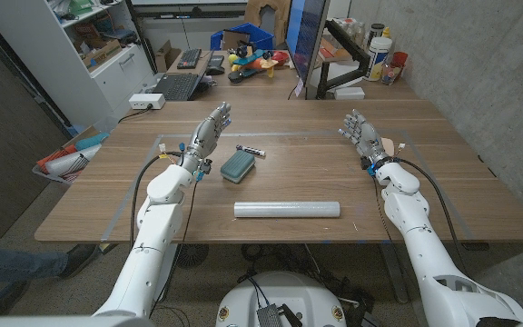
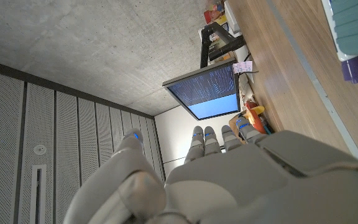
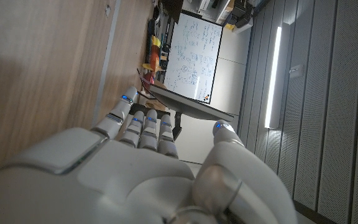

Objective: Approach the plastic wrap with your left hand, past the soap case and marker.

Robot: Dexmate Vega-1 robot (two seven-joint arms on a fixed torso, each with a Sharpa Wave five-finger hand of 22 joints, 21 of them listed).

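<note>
A roll of clear plastic wrap (image 1: 287,210) lies lengthwise near the table's front edge, in the middle. Behind it sits a teal soap case (image 1: 238,164), with a black-and-white marker (image 1: 251,150) just beyond. The soap case (image 2: 356,25) and the marker's purple tip (image 2: 355,67) also show in the left wrist view. My left hand (image 1: 209,132) stands open at the left of the soap case, fingers pointing away from me, holding nothing. Far from the objects, at the table's right side, my right hand (image 1: 360,133) is open too, fingers straight.
Clear tape (image 1: 134,186) marks a rectangle on the wooden table (image 1: 479,195). A monitor on a stand (image 1: 309,41) rises behind the far edge, with a keyboard (image 1: 178,86) and a white power box (image 1: 146,101) at back left. Bottles (image 1: 381,50) stand at back right.
</note>
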